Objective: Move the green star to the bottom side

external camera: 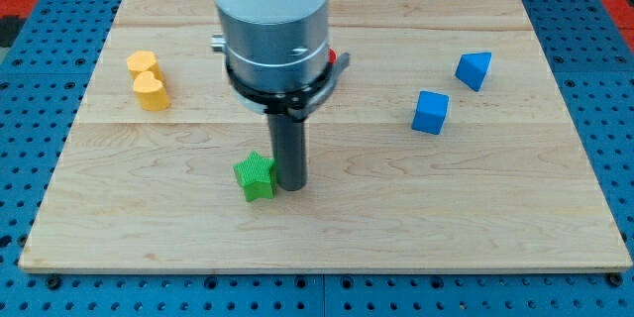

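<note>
My tip [290,187] just right of star [255,176] (touching), board's [535,218] lower middle

Bright, even, diffuse illumination from overhead. The wooden board [327,119] shows mild sheen toward the view's top, no harsh glare. Soft, short shadows lie beneath the green star [256,176] and the rod near my tip [291,187]. Focus is sharp throughout; slight softness at the frame edges.

Arm housing [269,20] cut off at the view's top; green star's [255,176] right edge in front of my tip [290,187].
</note>
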